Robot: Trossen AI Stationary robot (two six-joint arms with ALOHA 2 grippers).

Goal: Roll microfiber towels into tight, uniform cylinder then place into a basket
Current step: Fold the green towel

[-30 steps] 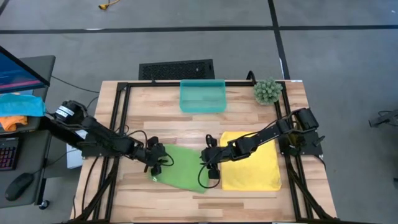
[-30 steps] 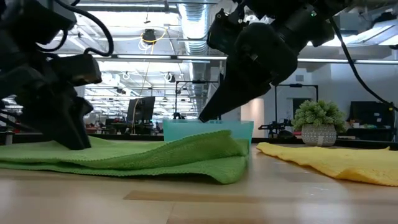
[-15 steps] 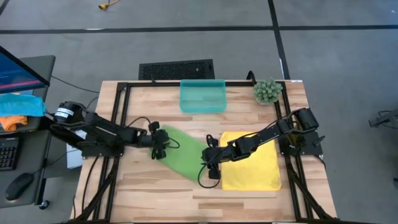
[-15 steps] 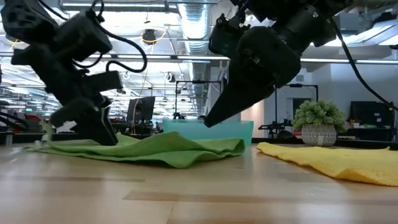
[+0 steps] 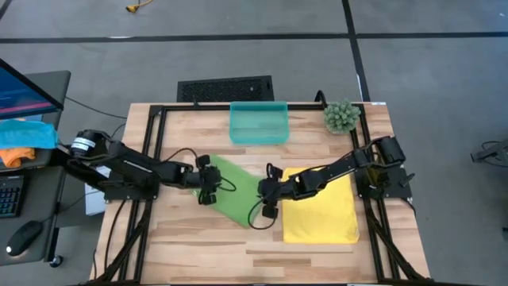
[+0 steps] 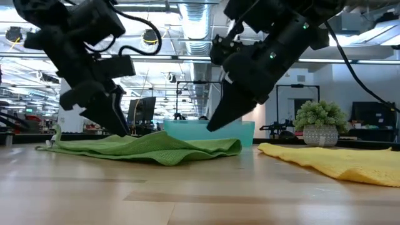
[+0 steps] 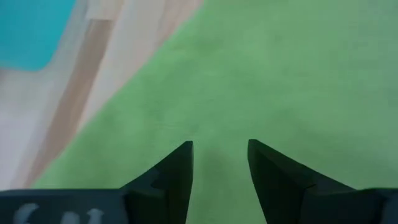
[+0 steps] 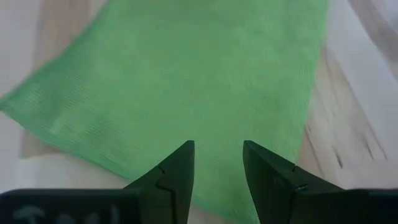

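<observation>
Tabletop — teal basket holds nothing.

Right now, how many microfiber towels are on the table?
2: the green towel lies crumpled mid-table between both arms; the yellow towel lies flat to its right. Neither is rolled yet.

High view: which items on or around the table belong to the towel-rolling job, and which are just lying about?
Job items:
green microfiber towel, unrolled, between both end effectors
yellow microfiber towel, flat
teal basket

Lying about:
small potted plant
black grille panel
blue cloth and orange cloth on the side desk
</observation>
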